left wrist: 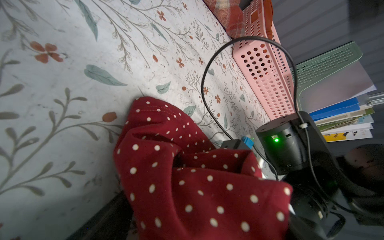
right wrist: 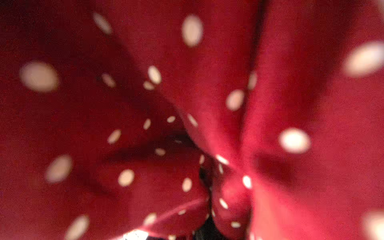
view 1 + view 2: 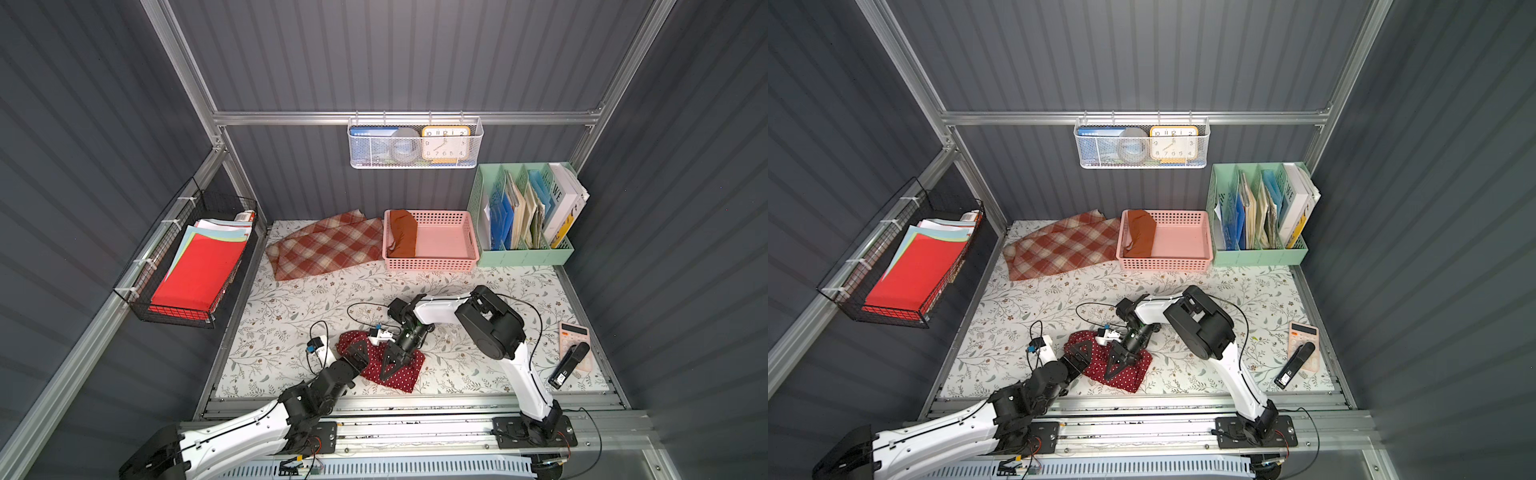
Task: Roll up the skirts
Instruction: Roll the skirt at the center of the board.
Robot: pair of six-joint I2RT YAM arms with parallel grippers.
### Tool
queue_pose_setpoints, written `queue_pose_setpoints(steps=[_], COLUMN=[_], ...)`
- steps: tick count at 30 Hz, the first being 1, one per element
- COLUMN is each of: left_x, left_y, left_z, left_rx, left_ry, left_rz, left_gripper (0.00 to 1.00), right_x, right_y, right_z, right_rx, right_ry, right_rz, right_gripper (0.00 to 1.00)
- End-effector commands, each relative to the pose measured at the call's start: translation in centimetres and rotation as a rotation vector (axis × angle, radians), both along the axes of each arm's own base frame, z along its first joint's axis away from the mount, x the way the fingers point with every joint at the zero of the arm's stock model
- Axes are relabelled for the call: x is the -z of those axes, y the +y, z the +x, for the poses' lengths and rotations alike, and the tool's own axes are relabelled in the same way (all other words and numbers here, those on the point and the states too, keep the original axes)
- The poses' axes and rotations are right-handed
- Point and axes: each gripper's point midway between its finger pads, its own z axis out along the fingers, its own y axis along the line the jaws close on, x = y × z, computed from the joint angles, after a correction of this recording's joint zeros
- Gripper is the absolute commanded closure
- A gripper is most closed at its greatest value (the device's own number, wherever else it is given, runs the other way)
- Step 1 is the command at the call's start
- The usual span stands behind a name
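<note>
Polka-dot skirt (image 3: 399, 380) lies bunched on the mat, well in front of the pink basket (image 3: 432, 264), toward the robot. The right gripper (image 3: 386, 376) is clamped on a fold of it: the right wrist view is all red cloth drawn into one pinch. The left gripper (image 3: 361, 349) sits at the bundle's other end, jaws spread wide. Cloth is heaped across them in the left wrist view and nothing looks squeezed. Likely one arm pins the fold while the other sets up to turn the roll.

Orange skirt (image 3: 403, 239) is already inside the basket, a tight bundle against its left wall. Plaid skirt (image 3: 324, 245) lies flat just left of the basket, unrolled.

The surface is a pale floral mat (image 3: 311, 299), smooth, so cloth should slide on it. Grey ribbed walls (image 3: 374, 62) stand on three sides. The green file rack (image 3: 523, 257) stands right of the basket, touching it.
</note>
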Motion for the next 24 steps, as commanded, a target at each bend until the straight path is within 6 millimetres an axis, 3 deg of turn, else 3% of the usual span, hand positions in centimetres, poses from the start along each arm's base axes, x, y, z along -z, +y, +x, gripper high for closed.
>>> queue_pose_setpoints(steps=[1, 3, 7, 9, 11, 13, 19, 24], left_x=[-1.4, -1.1, 0.0, 0.4, 0.7, 0.9, 1.6, 3.0], left_y=[-1.8, -2.1, -1.6, -1.2, -0.9, -0.6, 0.0, 0.0], left_z=[0.8, 0.9, 0.8, 0.8, 0.8, 0.8, 0.8, 0.3], left_rx=[0.04, 0.048, 0.032, 0.023, 0.011, 0.0, -0.049, -0.052], left_ry=[-0.06, -0.06, -0.035, -0.029, -0.023, -0.008, 0.129, 0.208], left_rz=[-0.04, -0.032, 0.005, 0.025, 0.043, 0.073, 0.231, 0.271], left_gripper=[0.09, 0.18, 0.54, 0.64, 0.78, 1.0, 1.0, 1.0], right_x=[5.7, 5.7, 5.7, 5.6, 5.7, 5.1, 1.5, -1.9], right_y=[-3.8, -3.8, -3.9, -3.9, -4.0, -3.9, -4.3, -5.7], right_z=[-2.4, -2.3, -2.1, -2.0, -1.8, -1.6, 0.1, 1.5], right_rx=[-0.062, -0.063, -0.05, -0.049, -0.042, -0.035, 0.035, 0.155], right_ry=[0.019, 0.014, 0.018, 0.019, 0.007, -0.006, -0.202, -0.377], right_rz=[-0.264, -0.263, -0.265, -0.268, -0.283, -0.285, -0.303, -0.334], right_gripper=[0.99, 0.99, 0.99, 0.99, 0.93, 0.88, 0.57, 0.48])
